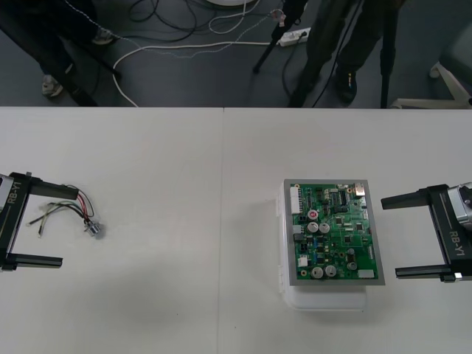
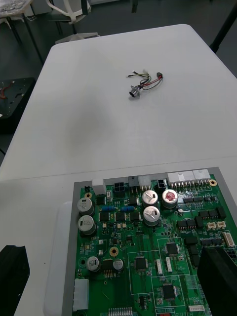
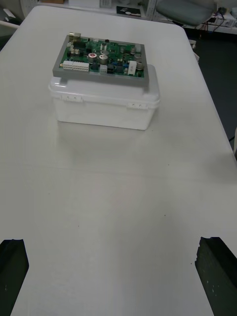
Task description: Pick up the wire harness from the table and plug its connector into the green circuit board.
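The wire harness lies loose on the table at the far left, its round metal socket toward the middle. My left gripper is open there, and the wires lie within the span of its fingers, close to the far one. The green circuit board sits on its white base right of centre. My right gripper stands open just off the board's right edge. From the right wrist the board is near and the harness lies far across the table. The left wrist looks at the board.
Bare pale table stretches between the harness and the board. The table's far edge borders dark floor with cables and stand legs. The white base raises the board well above the tabletop.
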